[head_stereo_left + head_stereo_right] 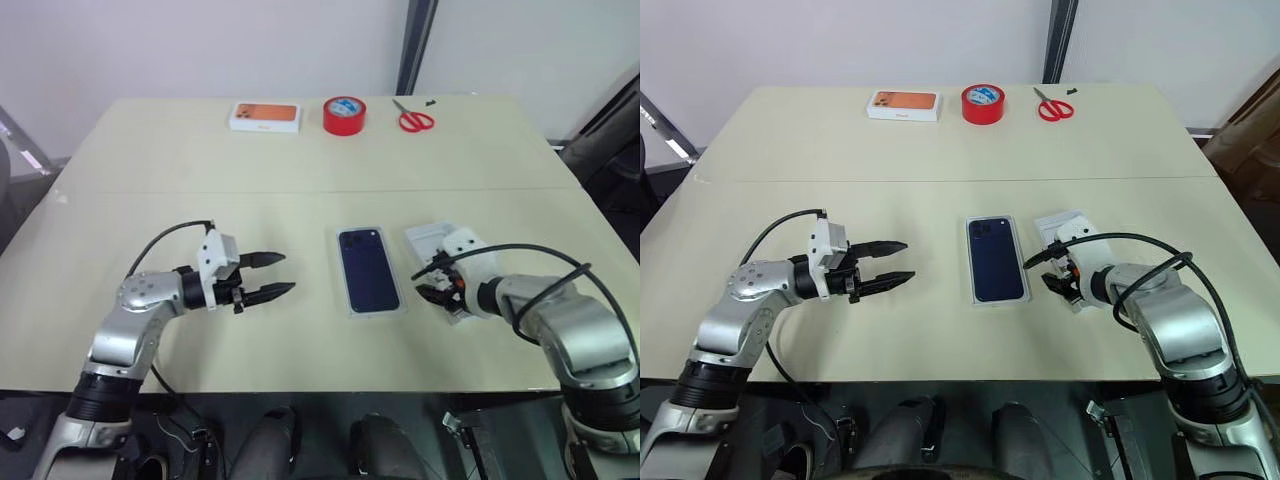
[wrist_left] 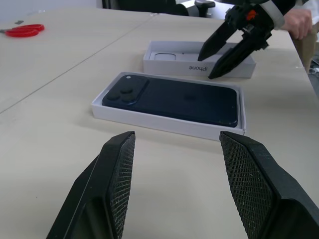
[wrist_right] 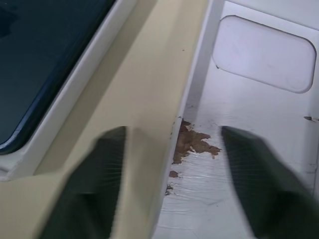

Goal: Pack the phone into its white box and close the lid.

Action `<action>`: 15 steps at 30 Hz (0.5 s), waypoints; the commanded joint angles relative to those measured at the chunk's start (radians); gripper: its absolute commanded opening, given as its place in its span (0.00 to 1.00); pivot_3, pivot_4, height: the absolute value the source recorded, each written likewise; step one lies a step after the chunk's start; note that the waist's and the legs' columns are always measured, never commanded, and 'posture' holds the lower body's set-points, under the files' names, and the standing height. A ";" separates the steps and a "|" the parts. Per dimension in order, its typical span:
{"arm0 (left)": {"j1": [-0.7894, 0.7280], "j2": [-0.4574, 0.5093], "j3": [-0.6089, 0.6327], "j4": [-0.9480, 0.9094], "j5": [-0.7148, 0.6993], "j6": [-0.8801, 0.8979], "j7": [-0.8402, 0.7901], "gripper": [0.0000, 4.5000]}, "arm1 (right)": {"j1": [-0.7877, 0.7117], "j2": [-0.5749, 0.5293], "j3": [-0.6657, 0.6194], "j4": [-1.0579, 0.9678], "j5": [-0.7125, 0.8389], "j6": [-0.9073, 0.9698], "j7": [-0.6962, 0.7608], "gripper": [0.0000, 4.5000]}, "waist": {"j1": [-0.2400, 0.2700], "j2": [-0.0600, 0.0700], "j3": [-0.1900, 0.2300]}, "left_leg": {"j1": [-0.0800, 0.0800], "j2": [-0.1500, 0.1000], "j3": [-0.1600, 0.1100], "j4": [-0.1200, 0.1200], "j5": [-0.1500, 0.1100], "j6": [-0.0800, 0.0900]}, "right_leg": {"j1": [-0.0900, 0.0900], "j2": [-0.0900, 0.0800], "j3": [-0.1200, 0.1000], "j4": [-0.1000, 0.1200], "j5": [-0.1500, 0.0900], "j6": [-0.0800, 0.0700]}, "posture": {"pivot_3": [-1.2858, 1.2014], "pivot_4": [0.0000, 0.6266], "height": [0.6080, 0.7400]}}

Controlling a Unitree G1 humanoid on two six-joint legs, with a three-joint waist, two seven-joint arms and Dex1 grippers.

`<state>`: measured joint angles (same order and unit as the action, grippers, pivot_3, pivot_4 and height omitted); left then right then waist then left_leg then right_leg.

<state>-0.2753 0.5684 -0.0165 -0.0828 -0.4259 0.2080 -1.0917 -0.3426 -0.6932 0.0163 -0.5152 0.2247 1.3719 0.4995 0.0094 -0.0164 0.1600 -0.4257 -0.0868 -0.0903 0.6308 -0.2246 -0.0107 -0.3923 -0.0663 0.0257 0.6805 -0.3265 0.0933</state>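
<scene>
Navy-blue glossy phone (image 1: 367,270) lies in shallow white box (image 2: 164,123); right gripper (image 2: 218,53), open and empty, straddles upturned white lid's (image 2: 197,66) wall. Left gripper (image 1: 268,275) open, empty. Off-centre pinch could tip lid.

- Left eye and right eye views look forward and down from head height over the whole table (image 1: 300,170), the far wall along the upper frame.
- Both share the phone (image 1: 367,269) in the white box (image 1: 352,305) at centre frame.
- Left wrist view sits low, near the tabletop, facing sideways across it at the same phone.
- Right wrist view looks steeply down, very close on the lid (image 3: 259,99).
</scene>
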 commanded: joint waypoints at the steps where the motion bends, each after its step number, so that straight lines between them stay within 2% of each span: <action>1: 0.005 0.001 0.008 -0.039 -0.005 -0.014 0.006 0.63 | -0.003 0.002 0.010 -0.011 0.008 0.014 -0.022 0.24 | 0.000 0.000 0.000 | 0.000 0.000 0.000 0.000 0.000 0.000 | 0.000 0.000 0.000 0.000 0.000 0.000 | 0.52 0.24 0.95; 3: 0.003 0.001 0.009 -0.044 -0.009 -0.008 0.011 0.63 | -0.002 0.003 0.011 -0.004 0.006 0.017 -0.032 0.02 | -0.001 0.000 0.000 | 0.000 0.000 0.000 0.000 0.000 0.000 | 0.000 0.000 0.000 0.000 0.000 0.000 | 0.52 0.24 0.95; 10: 0.000 0.000 0.013 -0.049 -0.010 -0.001 0.031 0.63 | -0.047 0.052 -0.023 0.010 0.025 0.050 -0.066 0.01 | -0.003 0.000 0.000 | 0.000 0.000 0.000 0.000 0.000 0.000 | 0.000 0.000 0.000 0.000 0.000 0.000 | 0.52 0.24 0.95; 15: -0.027 -0.005 0.036 -0.013 -0.013 0.003 0.059 0.63 | -0.180 0.197 -0.165 0.072 0.067 0.056 -0.092 0.01 | -0.018 0.001 0.000 | 0.000 0.000 0.000 0.000 0.000 0.000 | -0.001 0.001 0.000 0.001 0.000 0.000 | 0.52 0.24 0.95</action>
<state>-0.2841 0.5639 -0.0130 -0.0929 -0.4268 0.2158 -1.0428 -0.4757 -0.5164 -0.0742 -0.4363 0.2686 1.4343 0.4170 -0.0082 -0.0157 0.1603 -0.4256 -0.0866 -0.0904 0.6304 -0.2245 -0.0108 -0.3931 -0.0656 0.0257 0.6818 -0.3265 0.0934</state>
